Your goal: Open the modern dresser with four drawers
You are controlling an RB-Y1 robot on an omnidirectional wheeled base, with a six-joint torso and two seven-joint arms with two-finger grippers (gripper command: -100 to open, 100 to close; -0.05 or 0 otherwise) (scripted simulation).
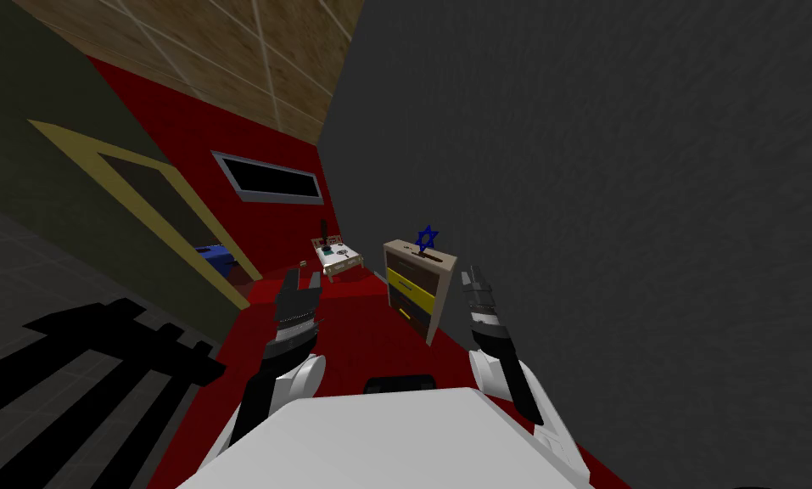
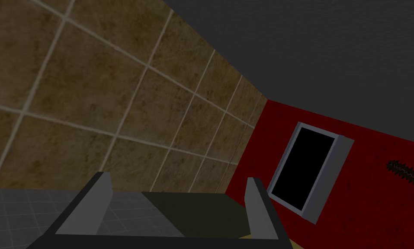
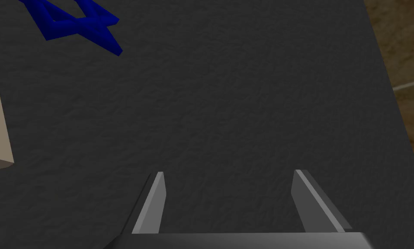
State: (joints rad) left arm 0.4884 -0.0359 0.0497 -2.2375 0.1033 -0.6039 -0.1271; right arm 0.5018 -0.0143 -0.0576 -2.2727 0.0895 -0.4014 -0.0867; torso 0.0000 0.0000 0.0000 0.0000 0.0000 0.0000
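Head view takes in the dark grey wall [image 1: 607, 170] on the right and the red floor [image 1: 361, 340]. The dresser [image 1: 414, 289] stands far ahead against that wall, beige-framed with yellow and dark drawer fronts. A small worktop [image 1: 338, 255] sits left of it. Right wrist view brings the blue star [image 3: 78, 21] on the dresser's top up close. The right end effector [image 3: 228, 173] is spread wide and empty, well short of the dresser. The left end effector [image 2: 178, 179], out to the left, gapes empty too.

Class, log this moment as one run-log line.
stage: before reach | dresser: ahead, untouched | left gripper: open, empty | right gripper: open, empty | blue star: on dresser
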